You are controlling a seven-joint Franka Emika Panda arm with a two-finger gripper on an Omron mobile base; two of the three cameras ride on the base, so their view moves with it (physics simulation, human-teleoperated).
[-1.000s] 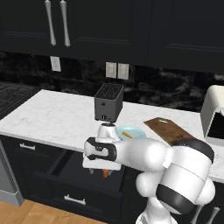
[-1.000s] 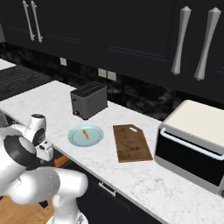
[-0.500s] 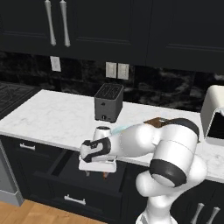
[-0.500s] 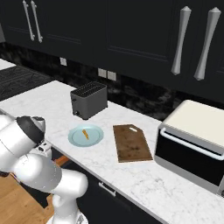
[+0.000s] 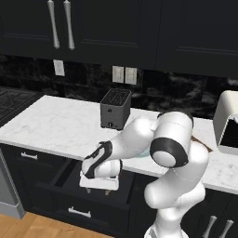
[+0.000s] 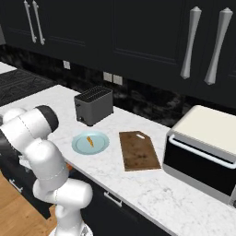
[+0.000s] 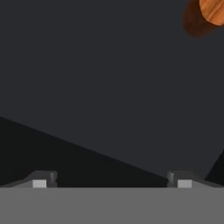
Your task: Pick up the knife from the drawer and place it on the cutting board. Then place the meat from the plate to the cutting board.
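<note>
One knife [image 7: 213,9] lies in the open drawer [image 5: 65,179], its reddish-brown handle apart from the gripper [image 7: 111,180], whose jaws stand wide and empty. One meat [image 6: 90,140] sits on one plate [image 6: 79,145] beside one cutting board [image 6: 138,150].

A glossy white robot arm [image 5: 139,139] of rounded, bulbous segments, with black bands at the joints. A black collar rings its wrist above a boxy white hand. The pincer [image 7: 111,179] has two small dark fingertips with pale pads.
</note>
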